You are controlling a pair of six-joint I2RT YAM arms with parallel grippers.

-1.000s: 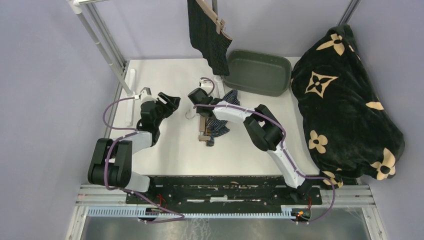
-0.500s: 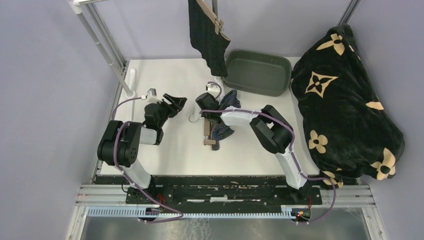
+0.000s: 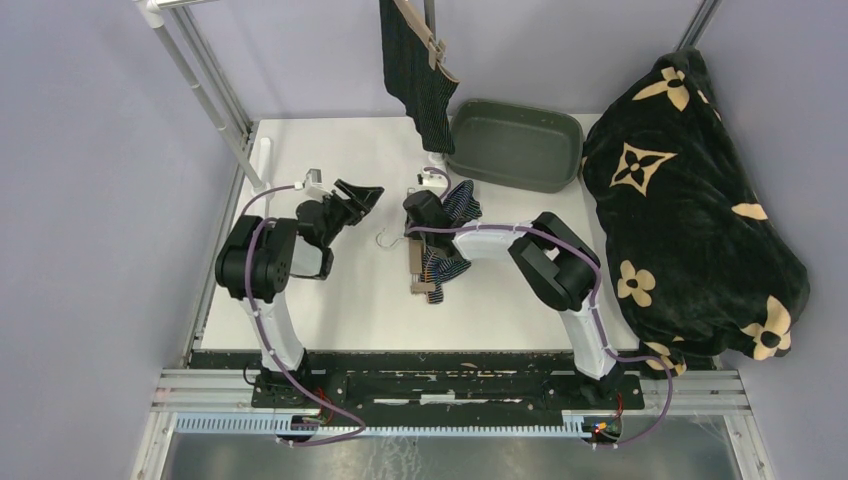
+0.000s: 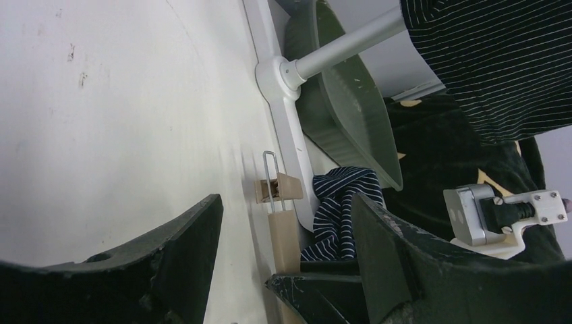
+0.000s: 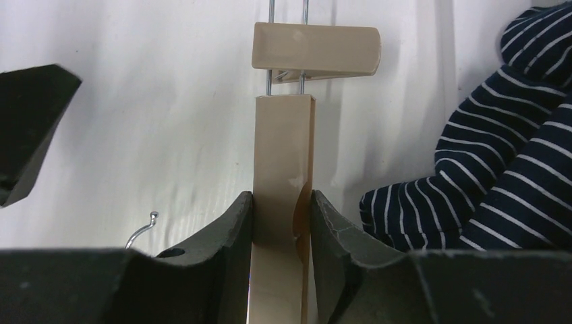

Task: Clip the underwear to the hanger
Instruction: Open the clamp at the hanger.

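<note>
A tan wooden clip hanger (image 3: 415, 262) lies on the white table with its metal hook (image 3: 387, 237) to the left. My right gripper (image 3: 420, 222) is shut on the hanger's bar (image 5: 281, 202); its end clip (image 5: 316, 49) shows beyond the jaws. The navy striped underwear (image 3: 452, 235) lies bunched beside the hanger, on its right (image 5: 502, 162). My left gripper (image 3: 362, 195) is open and empty, left of the hanger, which shows between its fingers (image 4: 283, 223). The black pinstriped underwear (image 3: 415, 70) hangs clipped to another hanger on the rail at the back.
A dark green tub (image 3: 515, 145) stands at the back right. A big black blanket with tan flowers (image 3: 690, 210) fills the right side. A metal rack post (image 3: 215, 100) stands at the back left, and its white foot (image 4: 278, 74) is at the left edge of the table.
My left arm has swung to the right, bringing its open gripper closer to the hanger. My right gripper has shifted slightly right and down with the hanger, still shut on it.
</note>
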